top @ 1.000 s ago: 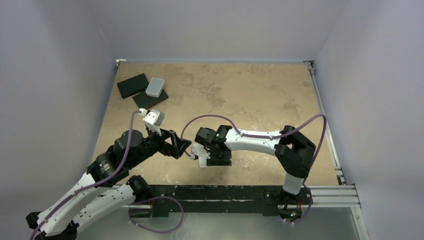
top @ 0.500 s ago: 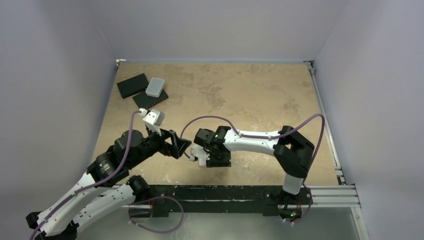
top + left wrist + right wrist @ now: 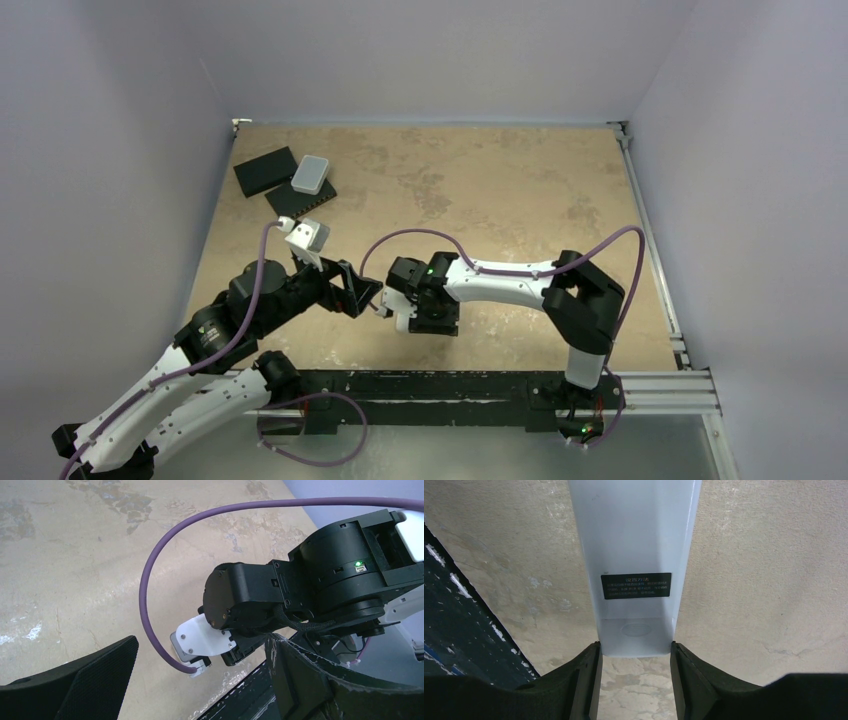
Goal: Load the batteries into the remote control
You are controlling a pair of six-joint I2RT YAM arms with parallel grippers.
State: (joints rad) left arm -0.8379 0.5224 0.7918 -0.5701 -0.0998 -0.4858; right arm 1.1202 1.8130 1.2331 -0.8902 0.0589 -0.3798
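The remote control point(image 3: 634, 545) lies plain white back up, its small dark label with pale print facing the right wrist camera. The right gripper point(image 3: 635, 652) has hold of it: the two dark fingers point(image 3: 584, 675) are partly closed and press against the long sides of the remote's near end. The rest of the bar runs straight out from the gripper and leaves the top of that view. Beneath it we see the mottled tan tabletop point(image 3: 764, 555); we cannot tell whether the far end rests on it or hangs above. A black frame rail point(image 3: 454, 610) crosses the left corner of that view, so the remote sits close to the near edge of the tabletop.

The left gripper point(image 3: 200, 680) faces the right arm's wrist point(image 3: 280, 595) from just beside it, its jaws spread as wide as they go and holding nothing. A purple cable point(image 3: 150, 580) arcs between the two.

From above, we find a light grey rounded box point(image 3: 311, 174) on flat black slabs point(image 3: 262, 170) in the far left corner, well apart from both grippers.
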